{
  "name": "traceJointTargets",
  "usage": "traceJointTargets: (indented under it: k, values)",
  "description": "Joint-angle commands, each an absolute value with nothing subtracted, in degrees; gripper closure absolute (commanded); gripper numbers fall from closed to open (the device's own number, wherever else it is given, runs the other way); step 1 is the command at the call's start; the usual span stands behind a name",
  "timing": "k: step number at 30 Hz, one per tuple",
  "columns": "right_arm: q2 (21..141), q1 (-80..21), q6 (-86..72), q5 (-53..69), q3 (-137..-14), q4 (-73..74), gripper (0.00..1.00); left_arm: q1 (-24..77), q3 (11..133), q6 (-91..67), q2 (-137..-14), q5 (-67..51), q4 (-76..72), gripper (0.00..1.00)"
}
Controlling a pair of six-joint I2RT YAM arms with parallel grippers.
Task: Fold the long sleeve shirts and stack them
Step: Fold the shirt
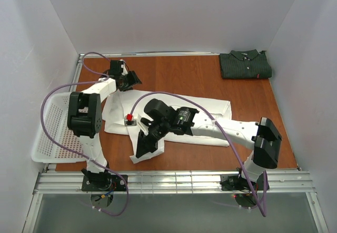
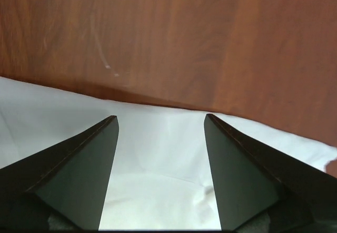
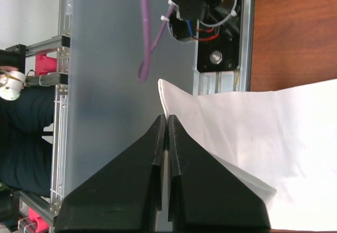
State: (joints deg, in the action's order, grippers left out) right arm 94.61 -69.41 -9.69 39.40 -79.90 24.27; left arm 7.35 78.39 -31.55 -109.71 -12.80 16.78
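Overhead, white walls (image 1: 158,11) enclose the wooden table (image 1: 184,72) under the white shirt (image 1: 218,106).

Left arm (image 1: 84,114) far forward, jaws apart — right arm (image 1: 231,130) low across leftward, jaws tight together.

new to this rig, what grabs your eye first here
A white shirt lies spread across the middle, the right tool shut on its near edge and the left tool open over its far-left edge. A dark striped shirt sits folded in the far right corner; a white mesh basket sits at the left.
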Motion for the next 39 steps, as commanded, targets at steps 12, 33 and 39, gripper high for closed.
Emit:
traceJointTargets:
  k: [12,33,39]
  values:
    - [98.6,-69.6,-11.4,42.4,-88.1,19.5,0.99,4.7,84.1,-29.4,-121.4,-9.8,18.4,0.38]
    - [86.9,-36.9,-33.6,18.1,-68.3,7.6,0.99,4.7,71.6,-27.5,-86.1,-9.7,19.4,0.12]
    - [83.9,-29.7,-36.5,13.6,-57.2,6.7,0.99,5.4,60.5,-25.0,-81.5,-14.4,18.4,0.16]
